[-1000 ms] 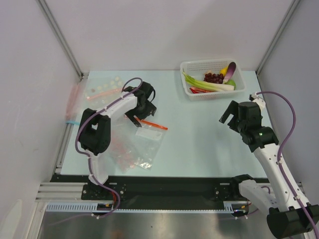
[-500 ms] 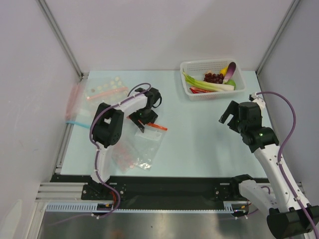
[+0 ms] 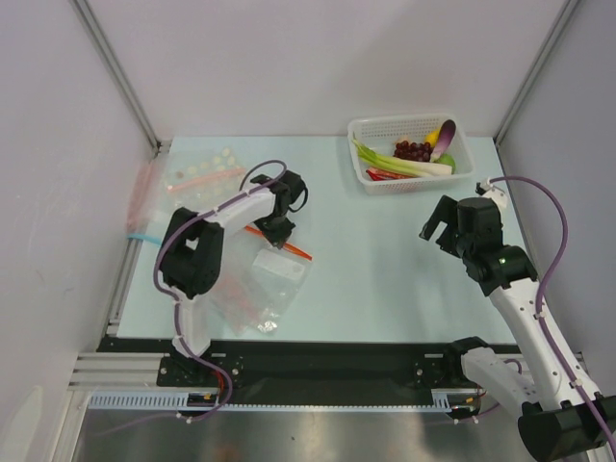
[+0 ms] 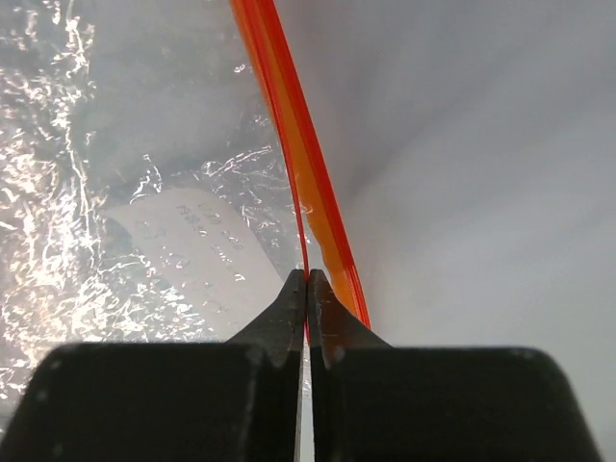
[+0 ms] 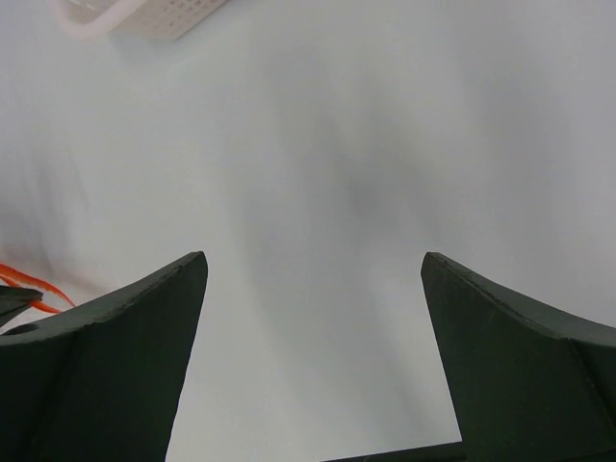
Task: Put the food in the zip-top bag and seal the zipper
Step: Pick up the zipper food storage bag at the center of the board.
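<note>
Your left gripper [image 4: 306, 289] has its jaws pressed together on the thin edge of the zipper [image 4: 310, 178], apparently pinching one lip of the mouth. That hold looks meant to lift the lip so the zip-top bag [image 3: 265, 281] gapes. The bag lies flat on the table [image 3: 385, 260] with its white label patch [image 4: 192, 241] just in front of the strip. Your right gripper [image 5: 313, 262] hangs with its jaws wide apart and nothing between them, over bare table in front of the basket [image 3: 416, 184], likely poised to fetch. The scallion [image 3: 404, 166] and grapes [image 3: 412, 150] lie in that basket, well apart from the bag.
</note>
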`<state>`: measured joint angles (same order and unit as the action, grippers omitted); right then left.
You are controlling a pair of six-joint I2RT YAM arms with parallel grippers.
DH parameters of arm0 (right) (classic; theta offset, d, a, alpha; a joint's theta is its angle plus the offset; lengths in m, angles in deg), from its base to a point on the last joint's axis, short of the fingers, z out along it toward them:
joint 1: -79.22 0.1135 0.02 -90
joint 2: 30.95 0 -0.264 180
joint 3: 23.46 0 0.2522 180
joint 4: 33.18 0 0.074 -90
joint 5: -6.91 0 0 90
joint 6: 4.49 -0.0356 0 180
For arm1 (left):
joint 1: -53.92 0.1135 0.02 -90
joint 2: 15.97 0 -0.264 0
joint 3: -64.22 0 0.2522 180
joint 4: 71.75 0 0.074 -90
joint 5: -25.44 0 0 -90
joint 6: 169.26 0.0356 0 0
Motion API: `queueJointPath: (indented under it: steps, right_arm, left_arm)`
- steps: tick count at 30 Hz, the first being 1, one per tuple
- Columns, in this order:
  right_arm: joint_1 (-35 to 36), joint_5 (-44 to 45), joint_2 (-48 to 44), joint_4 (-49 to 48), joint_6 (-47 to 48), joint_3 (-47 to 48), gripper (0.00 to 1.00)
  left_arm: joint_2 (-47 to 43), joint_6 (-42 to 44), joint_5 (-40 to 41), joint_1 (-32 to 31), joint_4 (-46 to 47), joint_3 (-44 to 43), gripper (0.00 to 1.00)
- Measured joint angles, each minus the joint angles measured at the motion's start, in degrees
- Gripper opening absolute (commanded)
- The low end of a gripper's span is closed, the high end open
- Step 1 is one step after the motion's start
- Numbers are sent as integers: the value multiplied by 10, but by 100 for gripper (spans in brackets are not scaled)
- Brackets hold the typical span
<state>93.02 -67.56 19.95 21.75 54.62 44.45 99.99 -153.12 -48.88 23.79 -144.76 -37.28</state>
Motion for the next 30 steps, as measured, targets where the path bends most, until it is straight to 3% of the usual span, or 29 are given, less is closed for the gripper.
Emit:
queueJointPath:
  steps: [5, 7, 15, 22, 30]
  right_arm:
    - [0, -44, 0, -16, 17, 0, 99]
    - [0, -99, 1, -39, 28, -3, 90]
    - [41, -297, 56, -125, 41, -3, 74]
    - [117, -326, 107, -153, 40, 12, 65]
    - [138, -313, 145, -169, 40, 50, 54]
  left_arm:
    - [-92, 53, 1, -21, 51, 42, 0]
    - [-131, 92, -2, -36, 90, 55, 0]
    - [-243, 233, -15, -126, 242, 87, 0]
    - [-254, 297, -23, -175, 301, 87, 0]
    - [-254, 343, -24, -225, 318, 87, 0]
